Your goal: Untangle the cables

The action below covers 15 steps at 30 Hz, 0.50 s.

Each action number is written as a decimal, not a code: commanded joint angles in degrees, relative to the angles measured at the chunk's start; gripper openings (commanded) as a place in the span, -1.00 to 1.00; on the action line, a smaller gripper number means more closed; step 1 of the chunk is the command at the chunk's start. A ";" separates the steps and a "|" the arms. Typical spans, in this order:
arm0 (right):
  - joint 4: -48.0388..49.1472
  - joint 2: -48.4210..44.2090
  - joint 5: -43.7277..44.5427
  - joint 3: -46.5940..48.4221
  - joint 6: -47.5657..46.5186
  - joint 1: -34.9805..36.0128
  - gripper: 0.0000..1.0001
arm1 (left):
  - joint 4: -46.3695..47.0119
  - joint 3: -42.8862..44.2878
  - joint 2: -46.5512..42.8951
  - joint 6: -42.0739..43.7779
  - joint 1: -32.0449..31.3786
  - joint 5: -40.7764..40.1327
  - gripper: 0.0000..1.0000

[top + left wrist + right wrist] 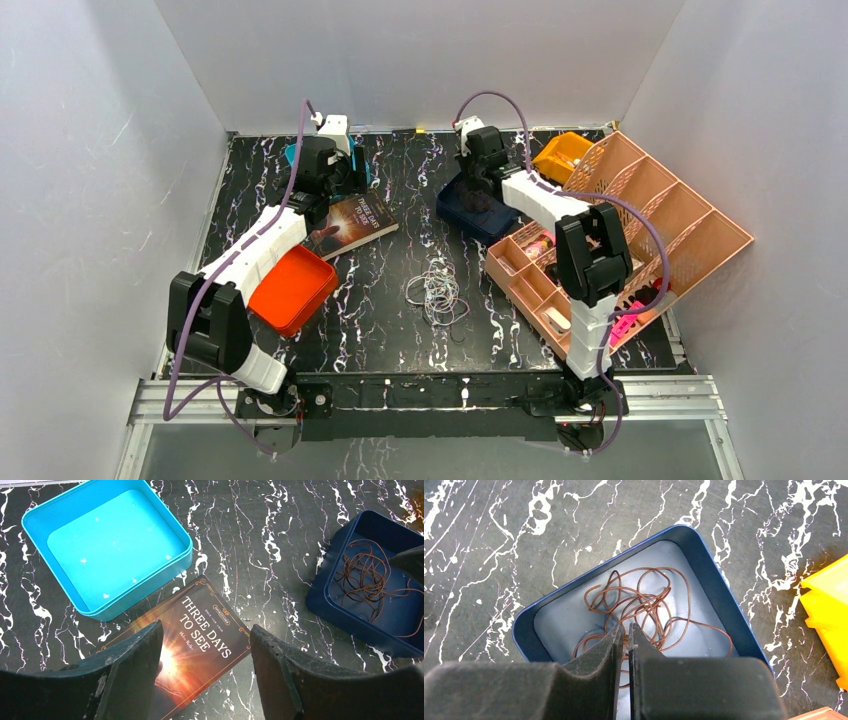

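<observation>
Left gripper [206, 629]: fingers spread wide, nothing between them, hanging over a book [197, 655] that lies cover up. Orange tray [292, 290] sits beside the left arm. Teal tray [107, 547] is just beyond the book, bare inside. Mid-table [380, 320]: whitish and dark cables [437, 292] in one loose tangle, well apart from both grippers. Right of that, a navy tray [559, 622] holds a brown cable [639, 600] in slack loops. Right gripper [625, 630] is over this tray, jaws drawn to a thin slit, tips over the loops — cannot tell whether a strand is pinched. Orange bin [829, 615] and pink organizer [660, 210] at far right.
</observation>
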 commanded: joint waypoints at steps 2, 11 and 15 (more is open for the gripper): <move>-0.68 -3.16 -2.23 -0.99 3.19 -1.59 -0.67 | 0.89 -0.04 -1.61 -0.35 0.48 0.77 0.26; -0.75 -5.97 -8.56 -1.24 5.77 -2.10 -0.35 | 0.65 0.09 -1.81 -0.08 0.72 0.53 0.26; 0.14 -10.60 -10.28 -4.50 7.59 -2.07 -0.24 | 0.54 0.26 -1.85 -0.14 0.78 0.83 0.27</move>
